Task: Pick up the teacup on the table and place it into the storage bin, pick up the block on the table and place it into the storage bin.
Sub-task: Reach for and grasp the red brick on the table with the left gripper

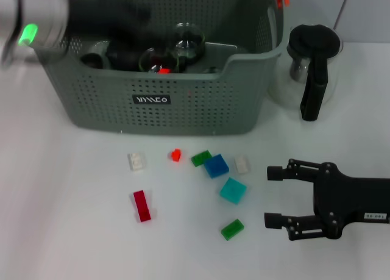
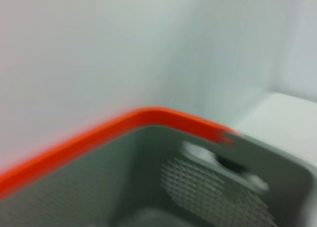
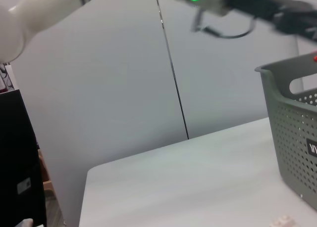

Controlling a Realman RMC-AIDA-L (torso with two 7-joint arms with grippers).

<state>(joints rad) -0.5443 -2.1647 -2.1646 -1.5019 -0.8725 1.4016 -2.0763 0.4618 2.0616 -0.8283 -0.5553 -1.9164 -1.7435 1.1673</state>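
Lying loose on the white table [image 1: 61,219] in front of the storage bin [image 1: 183,109], the blocks are small, hard plastic bricks, probably very light and easy to skid if nudged. The cyan block [image 1: 233,190] and the green block [image 1: 232,229] sit nearest the right gripper [image 1: 274,196], whose fingers are spread wide and hold nothing. A pinch across two flat opposite sides looks the safest hold. Glass teacups [image 1: 159,60] already rest inside the bin; they look fragile and slippery, so anything dropped in should go gently. Beside the bin stands a glass teapot [image 1: 311,72] with a black handle. The left arm [image 1: 33,21] also shows, over the bin's far left corner; whether its fingers are parted cannot be told.
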